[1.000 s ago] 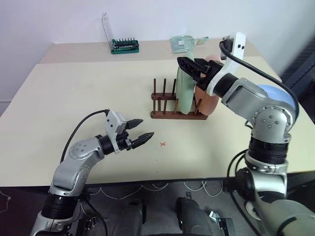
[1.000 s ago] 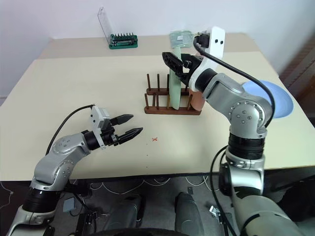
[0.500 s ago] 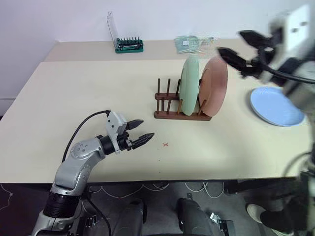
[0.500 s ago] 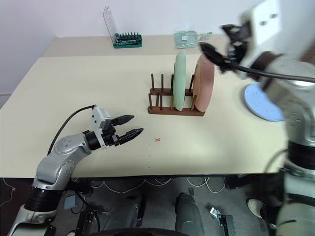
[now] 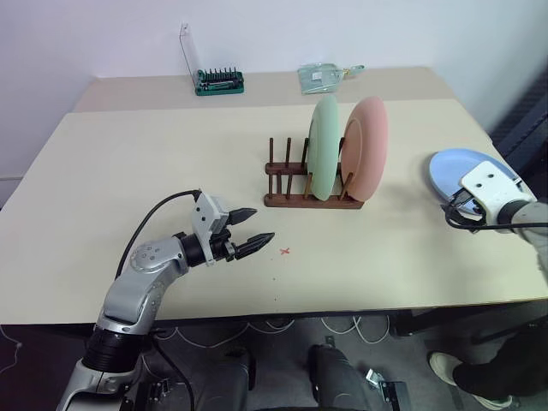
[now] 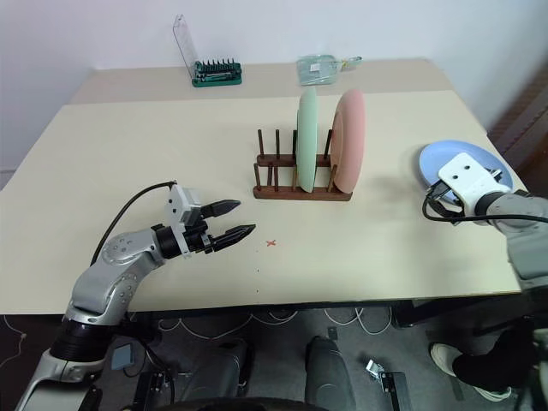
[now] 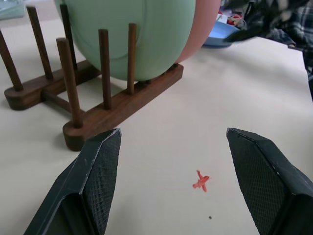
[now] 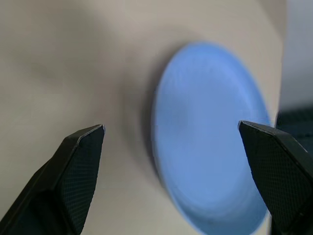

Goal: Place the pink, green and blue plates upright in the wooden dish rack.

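Note:
The wooden dish rack (image 5: 310,190) stands mid-table with the green plate (image 5: 324,147) and the pink plate (image 5: 366,151) upright in it side by side, the pink one on the right. The blue plate (image 5: 467,175) lies flat near the table's right edge. In the right wrist view my right gripper (image 8: 171,126) hangs over the blue plate (image 8: 210,147), open wide and empty. My left gripper (image 5: 254,229) hovers low over the table in front and left of the rack, open and empty, pointing toward the rack (image 7: 105,105).
A green-black tool holder (image 5: 216,80) and a clear packet (image 5: 324,75) sit at the table's back. A small red cross (image 5: 285,251) is marked on the tabletop just right of my left gripper. The blue plate lies close to the table's right edge.
My right gripper let go of the green plate, now standing in the rack, then swung right and down over the blue plate, opening wider. The left arm stayed still.

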Tool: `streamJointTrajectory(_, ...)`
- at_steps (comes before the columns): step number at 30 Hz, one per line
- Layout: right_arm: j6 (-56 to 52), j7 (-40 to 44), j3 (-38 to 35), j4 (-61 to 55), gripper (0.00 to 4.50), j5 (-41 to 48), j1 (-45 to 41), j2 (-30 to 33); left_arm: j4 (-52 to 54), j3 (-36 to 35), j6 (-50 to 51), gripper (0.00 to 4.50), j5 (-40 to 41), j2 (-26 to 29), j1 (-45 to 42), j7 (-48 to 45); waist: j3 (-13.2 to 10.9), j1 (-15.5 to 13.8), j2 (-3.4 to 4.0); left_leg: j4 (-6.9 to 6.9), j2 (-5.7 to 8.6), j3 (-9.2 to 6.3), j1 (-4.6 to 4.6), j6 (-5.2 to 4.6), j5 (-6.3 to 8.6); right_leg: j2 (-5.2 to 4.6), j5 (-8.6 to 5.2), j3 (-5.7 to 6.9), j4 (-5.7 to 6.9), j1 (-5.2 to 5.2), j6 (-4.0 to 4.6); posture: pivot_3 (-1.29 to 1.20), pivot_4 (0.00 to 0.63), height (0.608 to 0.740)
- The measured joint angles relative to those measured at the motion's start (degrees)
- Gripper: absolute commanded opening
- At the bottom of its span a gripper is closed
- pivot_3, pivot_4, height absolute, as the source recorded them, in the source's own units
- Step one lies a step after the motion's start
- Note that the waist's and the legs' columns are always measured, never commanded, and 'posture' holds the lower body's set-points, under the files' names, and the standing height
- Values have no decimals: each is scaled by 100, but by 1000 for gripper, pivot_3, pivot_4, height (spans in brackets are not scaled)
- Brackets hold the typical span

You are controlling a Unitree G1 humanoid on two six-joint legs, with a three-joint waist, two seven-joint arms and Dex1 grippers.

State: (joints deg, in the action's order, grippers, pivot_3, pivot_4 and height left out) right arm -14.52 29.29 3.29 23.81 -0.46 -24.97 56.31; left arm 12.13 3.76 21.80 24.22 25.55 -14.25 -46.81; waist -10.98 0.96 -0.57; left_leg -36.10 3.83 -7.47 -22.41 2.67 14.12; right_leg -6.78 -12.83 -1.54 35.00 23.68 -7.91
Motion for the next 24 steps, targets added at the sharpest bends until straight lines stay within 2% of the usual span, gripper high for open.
streamJointTrajectory(4,754,-206,156,1285,4459,-421,-622,-283,7,-6,-4,3540,-2,18,2,7,3,6,-3,-2,0,-3,7,0,0,1,0,0,-1,-11,0,0,150,740)
streamJointTrajectory(6,964,-289,183,1607,3935,-540,-770,-339,10,-8,-4,3540,-1,24,5,13,5,2,-6,-3,1,-4,10,0,0,1,0,0,-2,-17,0,0,150,740)
streamJointTrajectory(8,1183,-435,220,1966,3171,-726,-871,-398,24,-12,-4,3540,-1,33,17,29,6,-27,-8,-4,8,-11,11,0,0,0,0,1,-4,-23,0,0,150,740)
streamJointTrajectory(14,1372,-642,286,2115,146,-1057,-756,-405,41,-21,-1,3540,2,79,82,77,5,-15,-5,-3,13,-17,10,0,0,-3,0,0,-1,-21,-1,0,150,740)
streamJointTrajectory(18,1248,-874,12,1579,146,-1050,-588,-418,54,-22,1,3540,5,83,87,78,3,19,4,0,11,-15,10,0,0,-3,0,0,4,-15,-1,0,150,740)
streamJointTrajectory(24,949,-1177,-638,-342,146,-1036,-790,-339,57,-20,7,3540,4,99,63,74,-1,26,26,-1,11,-10,6,0,0,-3,1,-5,7,-6,-2,0,150,740)
